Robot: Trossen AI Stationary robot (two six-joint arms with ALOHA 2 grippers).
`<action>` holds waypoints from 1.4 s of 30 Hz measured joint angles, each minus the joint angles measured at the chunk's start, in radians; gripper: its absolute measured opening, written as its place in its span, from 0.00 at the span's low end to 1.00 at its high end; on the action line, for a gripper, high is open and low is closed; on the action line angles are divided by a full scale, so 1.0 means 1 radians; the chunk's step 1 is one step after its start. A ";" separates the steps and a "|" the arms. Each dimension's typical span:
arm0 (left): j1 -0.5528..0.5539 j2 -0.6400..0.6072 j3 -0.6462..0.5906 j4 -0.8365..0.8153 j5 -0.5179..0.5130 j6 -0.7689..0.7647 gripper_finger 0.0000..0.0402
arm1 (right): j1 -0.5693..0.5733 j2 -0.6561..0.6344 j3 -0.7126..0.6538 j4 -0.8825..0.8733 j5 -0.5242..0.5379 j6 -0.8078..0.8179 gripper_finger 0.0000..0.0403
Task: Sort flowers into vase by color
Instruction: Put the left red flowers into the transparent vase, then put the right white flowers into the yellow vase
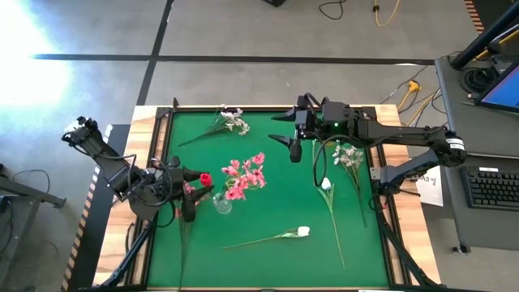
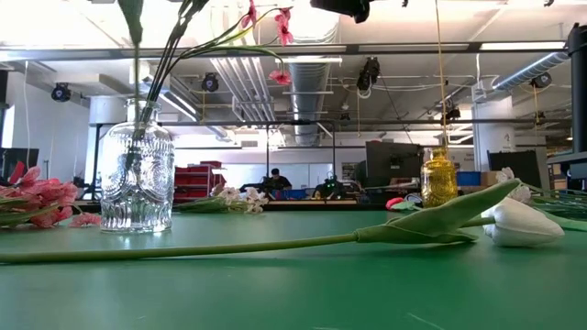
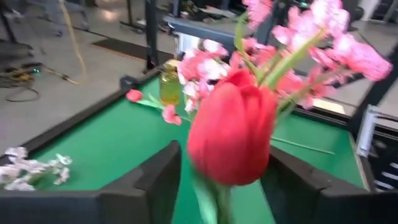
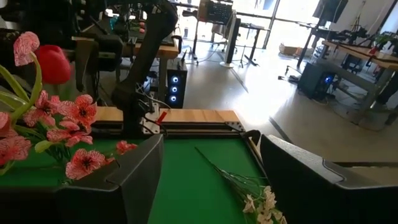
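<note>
- I am looking down on the green table; the clear vase is sitting at about 9 o'clock of the mat's middle, already carrying the pink sprays.
- I am holding the left gripper just beside the vase at 9 o'clock, fingers part open around the red tulip, which is standing between them; I cannot tell whether they are gripping the stem.
- I am keeping the right gripper up at 12 o'clock, fingers wide and carrying nothing.
- I am judging the flowers light and floppy, with thin springy stems and soft heads that crush easily, so I am planning to pinch mid-stem, never the bloom.
- I am counting two white tulips, one at 6 o'clock and one at 3 o'clock, and two white sprays, one at 11 o'clock and one at 2 o'clock.
- I am also counting two vases: the clear one and a small amber vase farther back.
</note>
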 joint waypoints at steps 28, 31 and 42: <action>0.000 0.000 0.416 -0.530 0.080 -0.098 0.76 | 0.001 -0.121 -0.001 -0.317 0.000 0.077 0.63; 0.000 0.000 0.414 -0.491 0.008 -0.078 0.76 | 0.003 -0.121 -0.001 -0.346 -0.001 0.077 0.63; 0.030 0.074 0.391 -0.330 -0.044 0.067 0.76 | 0.045 -0.199 -0.127 -0.390 0.000 0.074 0.59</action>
